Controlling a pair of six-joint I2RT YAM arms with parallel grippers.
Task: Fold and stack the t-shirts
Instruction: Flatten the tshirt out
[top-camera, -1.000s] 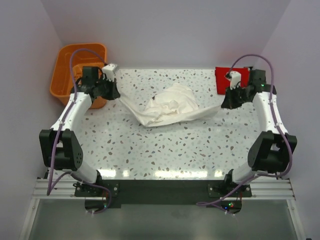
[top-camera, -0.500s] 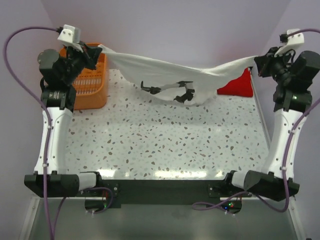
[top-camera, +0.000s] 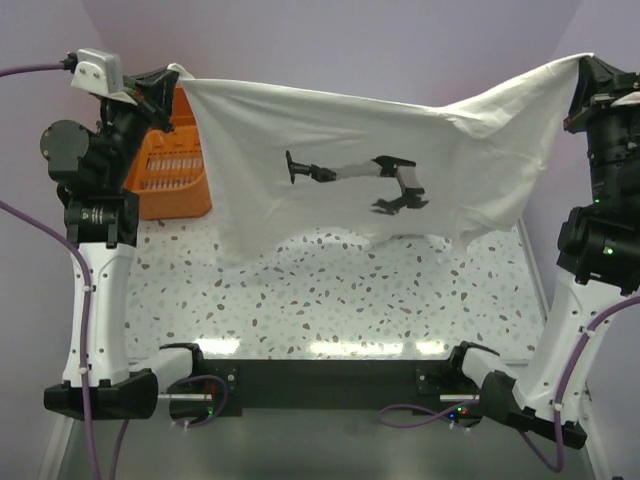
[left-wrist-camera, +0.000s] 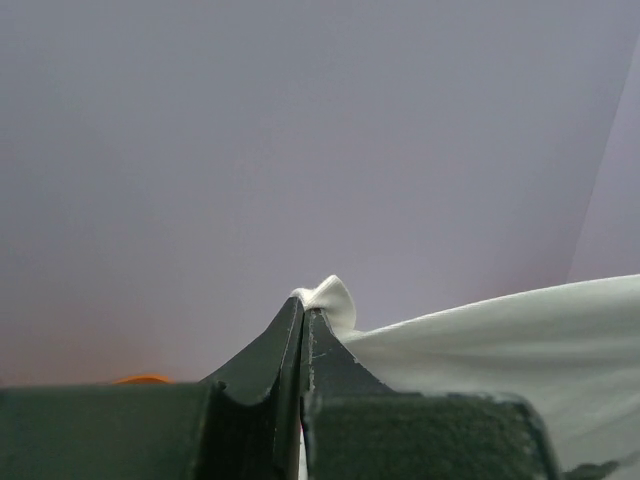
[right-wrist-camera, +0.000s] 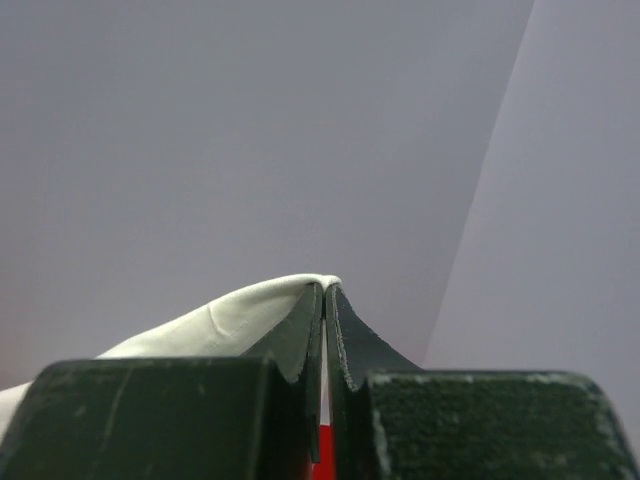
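Speckled terrazzo bench (top-camera: 330, 300): white ground, flecked all over with grey and dark chips. Runs from a black base plate (top-camera: 330, 385) at the near edge toward the far wall. Shows a row of bright glare patches just inside that near edge. Darkens with soft shadow toward the far side, below the hanging hem of the cream-white t-shirt (top-camera: 340, 130). Disappears along the far strip and at the far right corner behind that cloth; no telling of contact between hem and bench. Holds an orange slotted plastic basket (top-camera: 180, 170) at the far left corner, upright, open side up; unclear whether fully on the bench or just beside its left edge.
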